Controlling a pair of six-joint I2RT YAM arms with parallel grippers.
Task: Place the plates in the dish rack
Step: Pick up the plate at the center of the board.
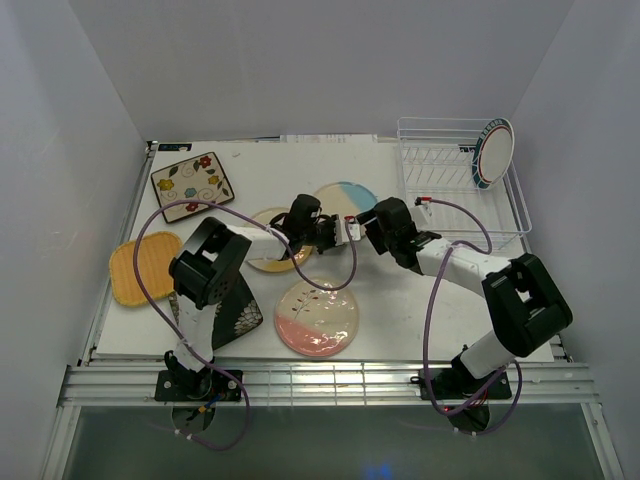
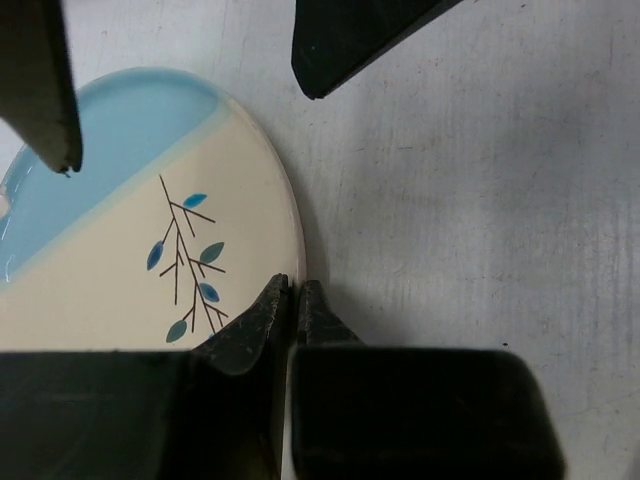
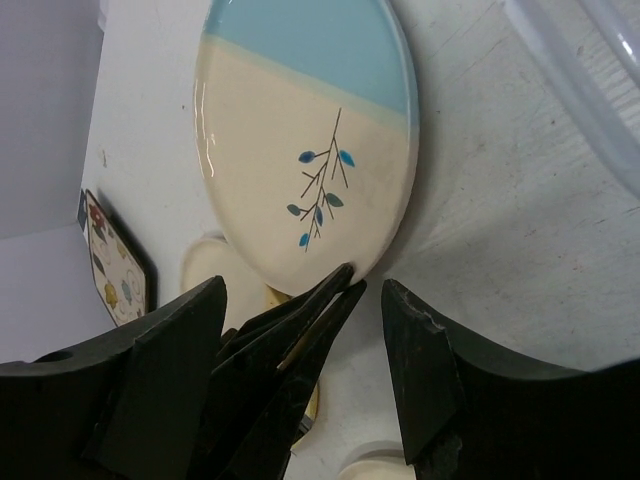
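My left gripper point(image 2: 297, 293) is shut on the rim of the round cream plate with the blue half point(image 2: 120, 240), its two tips pinching the edge. That plate point(image 3: 300, 130) looks tilted, its held edge off the table. My right gripper point(image 3: 303, 290) stands open, one finger on each side of the left gripper's fingers point(image 3: 335, 290), touching nothing. From above, both grippers meet just below the blue plate point(image 1: 352, 194). A teal-rimmed plate point(image 1: 494, 152) stands upright in the white wire dish rack point(image 1: 440, 195) at the back right.
A pink-half plate point(image 1: 317, 317) lies at the front centre. A yellow-half plate point(image 1: 268, 248) is partly under the left arm. A flowered square plate point(image 1: 192, 186), an orange-yellow one point(image 1: 140, 270) and a black floral one point(image 1: 236, 316) lie on the left.
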